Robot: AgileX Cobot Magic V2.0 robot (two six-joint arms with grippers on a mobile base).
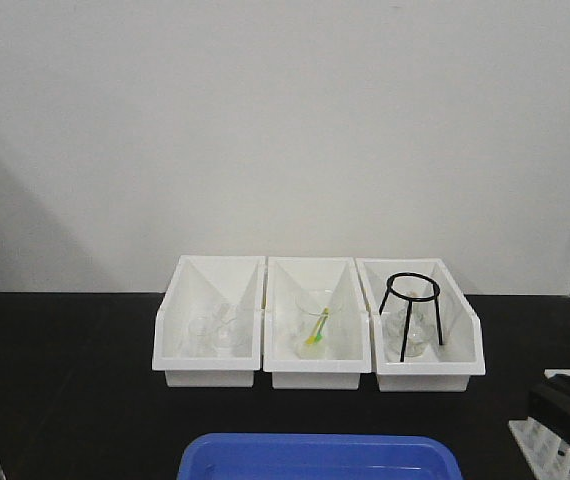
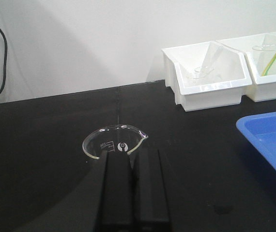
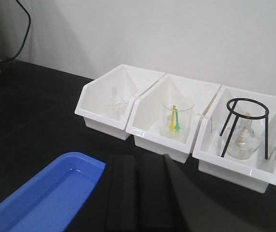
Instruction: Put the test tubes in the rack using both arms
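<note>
Two black end effectors sit closest to us in the wrist views. Our left end effector [image 2: 132,159] has its fingers pressed together with nothing between them, hanging just above the black worktop [image 2: 41,159] with the rim of a clear glass beaker [image 2: 115,141] right past its tips. Our right end effector [image 3: 137,166] is likewise pressed together and empty, low over the worktop beside the blue tray [image 3: 46,195].

From the front view, we see that tray at the near edge, and the white rack [image 1: 557,450] at the near right corner, only partly in frame under a dark arm part. We cannot make out any test tubes in it.

Farther back, three white bins stand side by side by the wall: the left bin [image 1: 211,322] with small clear glassware, the middle bin [image 1: 316,322] with a glass holding yellow and green sticks [image 1: 318,328], the right bin [image 1: 420,325] with a black ring stand [image 1: 412,315] over a flask.
</note>
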